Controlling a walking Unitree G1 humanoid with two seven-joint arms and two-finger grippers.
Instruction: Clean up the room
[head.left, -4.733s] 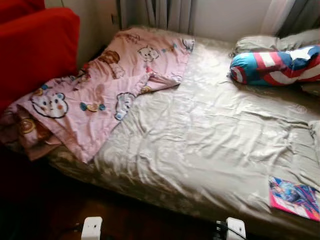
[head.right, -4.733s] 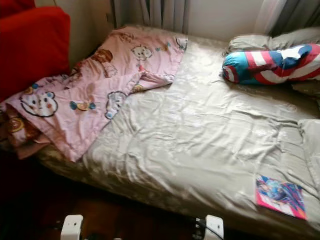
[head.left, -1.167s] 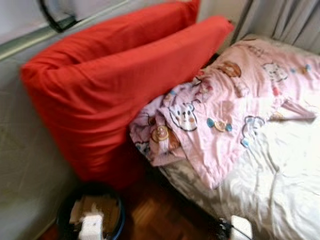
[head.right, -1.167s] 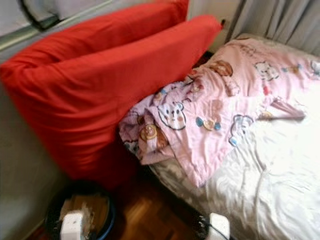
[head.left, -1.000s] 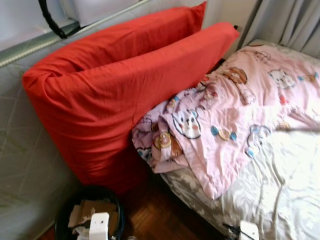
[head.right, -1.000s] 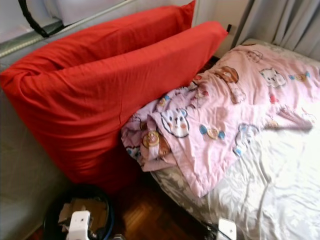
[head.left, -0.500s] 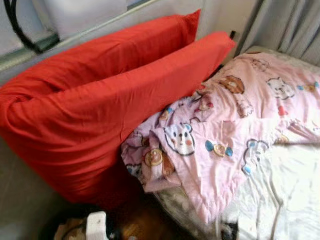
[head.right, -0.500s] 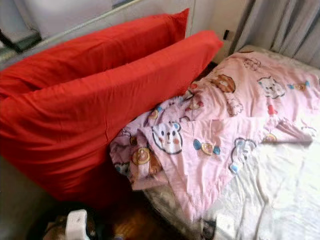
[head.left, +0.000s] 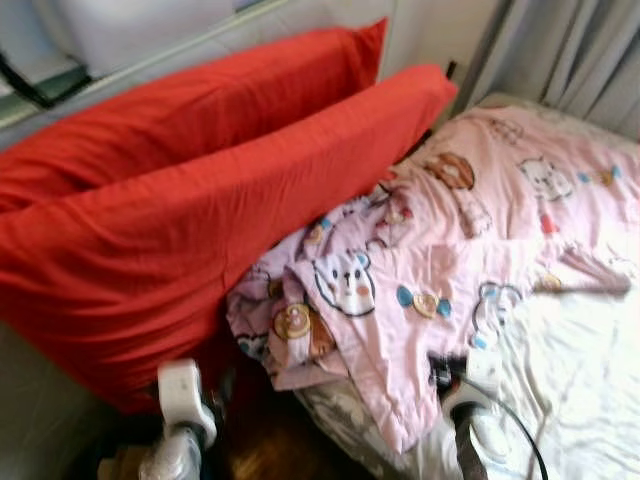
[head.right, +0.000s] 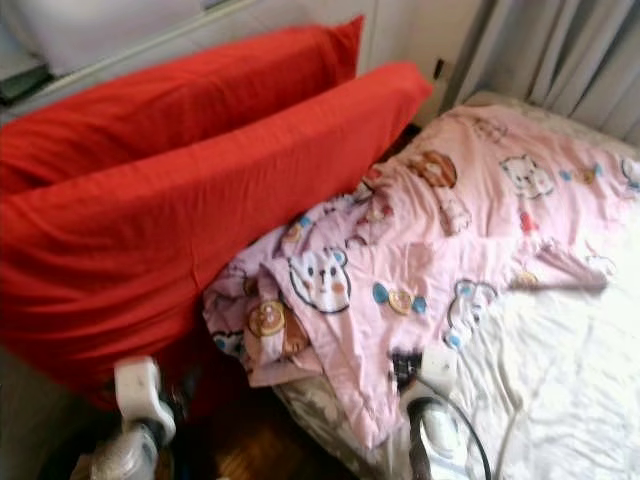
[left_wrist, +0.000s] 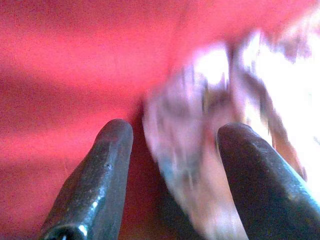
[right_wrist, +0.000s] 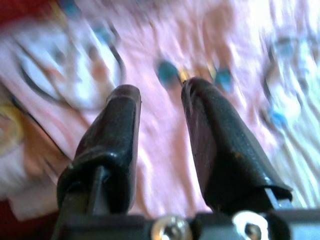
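Note:
A pink blanket (head.left: 450, 250) printed with cartoon bears lies crumpled across the left part of the bed, and its bunched corner (head.left: 300, 330) hangs over the bed's edge. One large red folded mattress leans against the wall beside it. My left arm (head.left: 183, 395) is raised at the lower left, in front of the folded mattress. In its wrist view the left gripper (left_wrist: 175, 127) is open, facing red cloth and the blanket's bunched corner. My right arm (head.left: 462, 395) reaches over the blanket's lower edge. The right gripper (right_wrist: 160, 86) is open just above the pink blanket (right_wrist: 165, 150).
The beige bedsheet (head.left: 570, 370) spreads to the right of the blanket. Grey curtains (head.left: 560, 50) hang behind the bed. A strip of wooden floor (head.left: 260, 455) lies between folded mattress and bed, with a dark bin (head.left: 105, 465) at the bottom left corner.
Both arms have risen into the head view; the right one now reaches over the blanket's edge. The camera has tilted slightly, so the bin has slid almost out of view.

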